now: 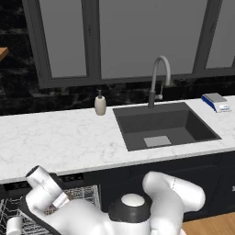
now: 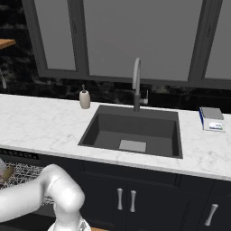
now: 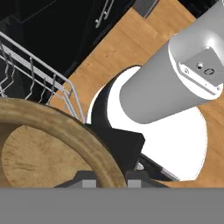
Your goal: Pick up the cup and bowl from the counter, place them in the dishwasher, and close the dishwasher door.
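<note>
Gripper (image 3: 111,178) clamped on the rim of the bowl (image 3: 48,144), tan and wood-like, held just over the white wire rack (image 3: 41,74) of the dishwasher (image 1: 69,193). Cup (image 1: 13,225) standing in that rack. Above the dishwasher, white marble counter (image 1: 55,137) with dark sink (image 1: 163,126), tap (image 1: 158,78) and soap bottle (image 1: 100,103). Beside the rack, bare wooden floor (image 3: 131,39).

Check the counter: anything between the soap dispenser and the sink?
Nothing. Bare white counter separates soap dispenser from sink, in both base views.
</note>
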